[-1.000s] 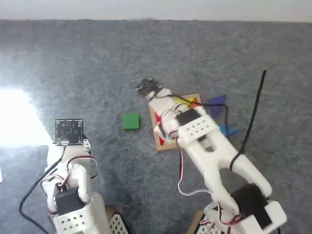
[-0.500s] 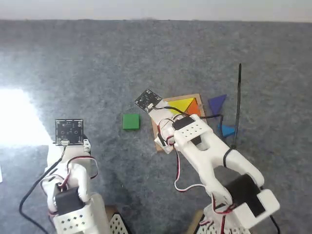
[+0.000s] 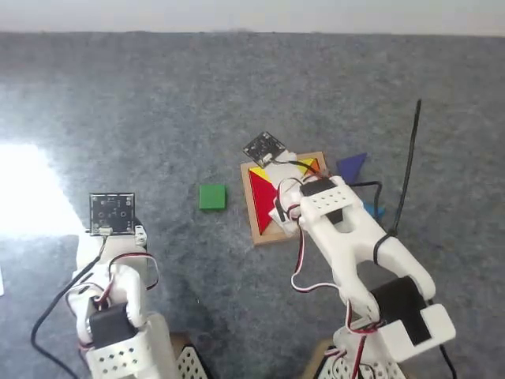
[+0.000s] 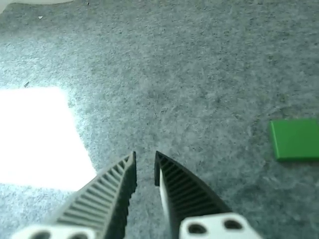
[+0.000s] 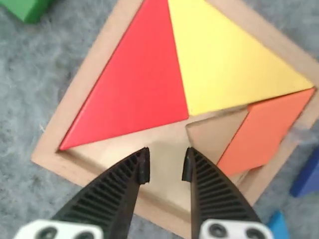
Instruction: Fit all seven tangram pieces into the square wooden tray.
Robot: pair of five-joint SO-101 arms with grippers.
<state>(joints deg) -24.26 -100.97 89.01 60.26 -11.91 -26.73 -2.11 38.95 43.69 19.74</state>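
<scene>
The square wooden tray [image 5: 79, 94] holds a big red triangle [image 5: 144, 89], a big yellow triangle [image 5: 224, 59] and an orange piece [image 5: 259, 129]. My right gripper [image 5: 165, 164] hovers open over the bare wood beside the red triangle, with nothing between its fingers. In the high view the right arm [image 3: 331, 213] covers much of the tray [image 3: 268, 235]. A green square [image 3: 211, 197] lies left of the tray; a purple triangle [image 3: 351, 165] and a blue piece [image 3: 371, 211] lie to its right. My left gripper [image 4: 145, 162] sits over bare carpet, slightly open and holding nothing, with the green square [image 4: 295, 139] off to one side.
The table is covered in grey carpet. A bright patch of light [image 3: 28, 189] falls on the carpet at the left. The left arm [image 3: 110, 292] stands at the near left. A black cable [image 3: 406, 166] rises from the right arm.
The right arm's wrist swung to the right over the tray, uncovering the red triangle lying in it. The left arm has not moved.
</scene>
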